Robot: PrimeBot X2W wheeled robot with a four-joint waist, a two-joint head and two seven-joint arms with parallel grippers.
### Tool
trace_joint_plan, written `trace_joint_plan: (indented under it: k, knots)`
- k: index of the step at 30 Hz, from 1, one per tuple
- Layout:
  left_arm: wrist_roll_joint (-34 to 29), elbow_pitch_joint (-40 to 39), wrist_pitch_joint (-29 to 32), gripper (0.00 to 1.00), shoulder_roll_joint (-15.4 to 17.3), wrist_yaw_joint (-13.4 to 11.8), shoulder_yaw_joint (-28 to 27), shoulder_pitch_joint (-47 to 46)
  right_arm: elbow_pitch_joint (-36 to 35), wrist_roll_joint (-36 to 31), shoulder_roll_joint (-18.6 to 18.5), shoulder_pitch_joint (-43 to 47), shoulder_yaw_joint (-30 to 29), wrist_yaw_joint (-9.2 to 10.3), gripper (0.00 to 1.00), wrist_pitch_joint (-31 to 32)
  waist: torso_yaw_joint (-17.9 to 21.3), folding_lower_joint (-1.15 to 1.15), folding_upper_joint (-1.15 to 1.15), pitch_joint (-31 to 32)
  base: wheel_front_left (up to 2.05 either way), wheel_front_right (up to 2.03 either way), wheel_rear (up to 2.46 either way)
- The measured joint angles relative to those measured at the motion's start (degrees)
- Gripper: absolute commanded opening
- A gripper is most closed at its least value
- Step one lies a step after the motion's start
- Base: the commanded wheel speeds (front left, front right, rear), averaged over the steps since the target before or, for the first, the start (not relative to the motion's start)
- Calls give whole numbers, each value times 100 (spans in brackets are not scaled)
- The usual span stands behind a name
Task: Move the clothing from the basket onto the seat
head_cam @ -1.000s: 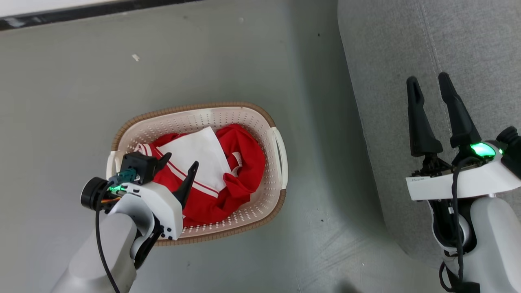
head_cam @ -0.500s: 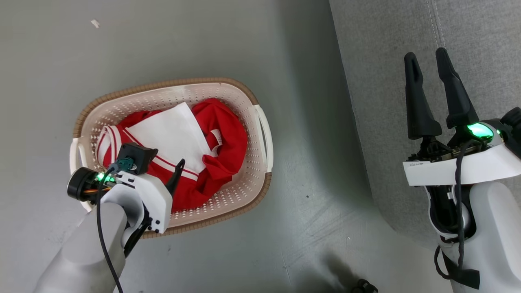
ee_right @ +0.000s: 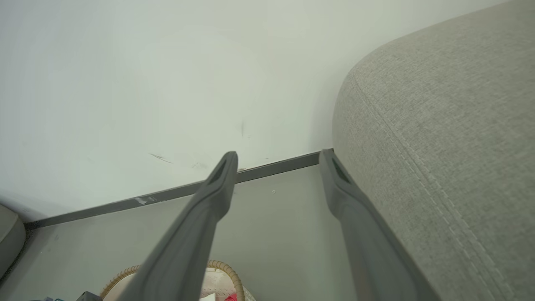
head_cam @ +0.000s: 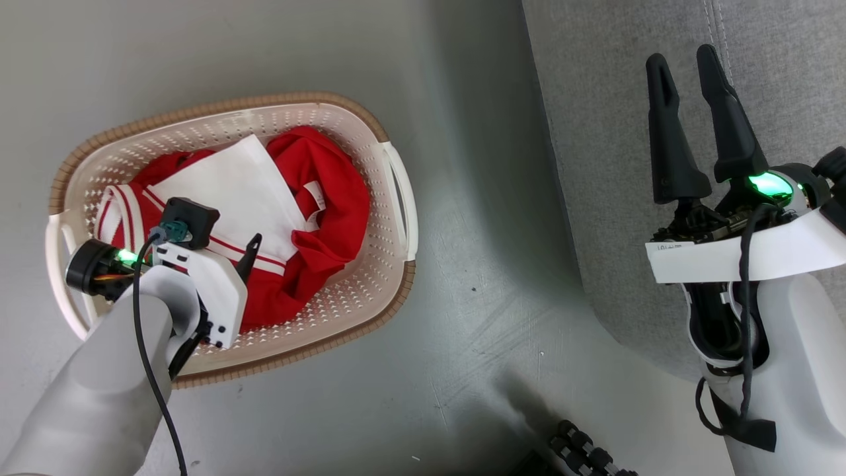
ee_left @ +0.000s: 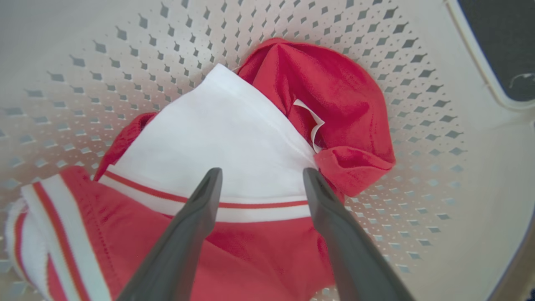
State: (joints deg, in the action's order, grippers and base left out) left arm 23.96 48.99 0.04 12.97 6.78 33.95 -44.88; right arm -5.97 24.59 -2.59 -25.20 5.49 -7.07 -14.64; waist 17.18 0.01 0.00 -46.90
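Though open, two hands [ee_left: 261,172] [head_cam: 681,56], one basket [head_cam: 218,110].

A smooth grey floor [head_cam: 462,218] runs through the middle of the frame. At centre left a cream basket [head_cam: 360,291] with a brown rim stands on it. At the right stands a grey sofa [head_cam: 608,132], apart from the basket.

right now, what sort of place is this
Probably a living room, or a mock-up of one: a grey upholstered sofa on a smooth grey floor, and beside it a laundry basket holding red and white clothing.
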Motion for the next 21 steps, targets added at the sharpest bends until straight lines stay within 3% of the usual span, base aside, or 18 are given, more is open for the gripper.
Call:
trace_joint_plan:
  k: [21]
  knots:
    - [-589,776,433,100,357,-1,371,-626,-81,315,4,-451,223,0,100,0,453,0,0,-724,0,0,0]
